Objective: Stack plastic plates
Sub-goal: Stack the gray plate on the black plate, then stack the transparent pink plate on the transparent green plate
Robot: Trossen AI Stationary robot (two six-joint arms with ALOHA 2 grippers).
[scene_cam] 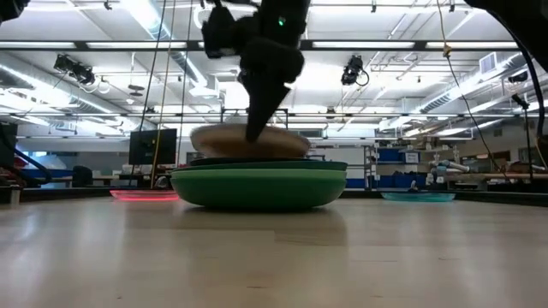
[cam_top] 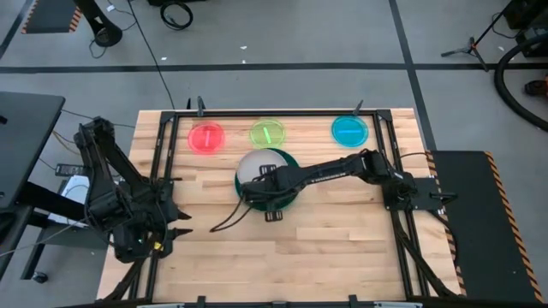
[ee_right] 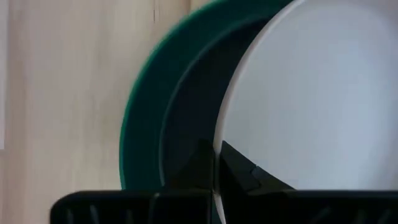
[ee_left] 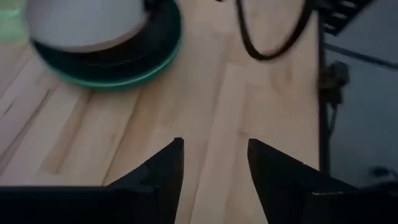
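The right gripper (ee_right: 214,163) pinches the rim of the pale grey plate (cam_top: 259,164), holding it over the black plates (ee_right: 193,106) on the green stack (scene_cam: 259,184) at the bench's (cam_top: 342,248) middle. Red plate (cam_top: 206,137), yellow-green plate (cam_top: 267,133) and blue plate (cam_top: 349,130) lie along the far edge. The left gripper (ee_left: 211,158), fingers spread, moves near the left edge.

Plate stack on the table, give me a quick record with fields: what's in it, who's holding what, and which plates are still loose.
stack: pale grey plate on black plates, on green plates
right hand: shut on the pale grey plate's rim, over the stack
left hand: open, moving near the table's left edge
loose plates: red plate, yellow-green plate, blue plate, in a row along the far edge
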